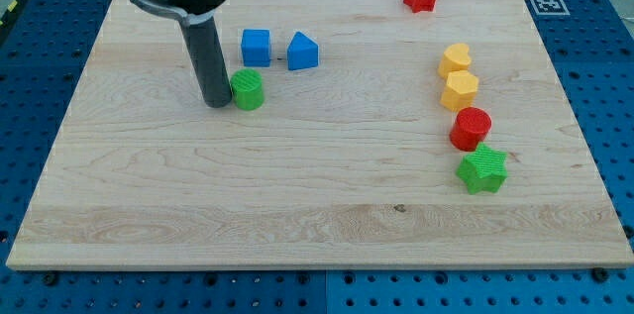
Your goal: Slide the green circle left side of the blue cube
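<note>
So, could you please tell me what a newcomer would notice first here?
The dark rod at the view's upper left, my tip right beside the green circle, on its left. Just above sit the blue cube and a blue wedge. Yellow, red and green blocks line the right.

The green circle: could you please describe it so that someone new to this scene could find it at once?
Start at the wooden board and find the dark rod in its upper left part. Its end, my tip, stands right against a short green cylinder: that is the green circle, just below the blue cube. The only other green block, the green star, sits far off at the view's right.
</note>
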Controlling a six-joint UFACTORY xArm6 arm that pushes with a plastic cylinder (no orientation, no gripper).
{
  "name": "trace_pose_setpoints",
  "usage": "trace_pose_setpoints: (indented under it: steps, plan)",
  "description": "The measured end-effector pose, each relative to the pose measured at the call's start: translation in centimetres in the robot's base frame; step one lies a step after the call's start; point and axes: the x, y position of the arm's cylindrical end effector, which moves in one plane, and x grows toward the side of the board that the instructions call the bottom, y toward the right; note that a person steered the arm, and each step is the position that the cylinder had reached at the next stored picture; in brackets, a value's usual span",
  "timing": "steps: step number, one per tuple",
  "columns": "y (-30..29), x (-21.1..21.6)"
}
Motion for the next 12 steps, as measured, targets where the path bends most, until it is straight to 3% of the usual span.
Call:
trace_pose_setpoints:
  steps: [2,3,6,12]
  plan:
    - [-2.2,2.2]
    - [2.8,2.2]
    - [8.8,2.6]
    - [1.9,-2.9]
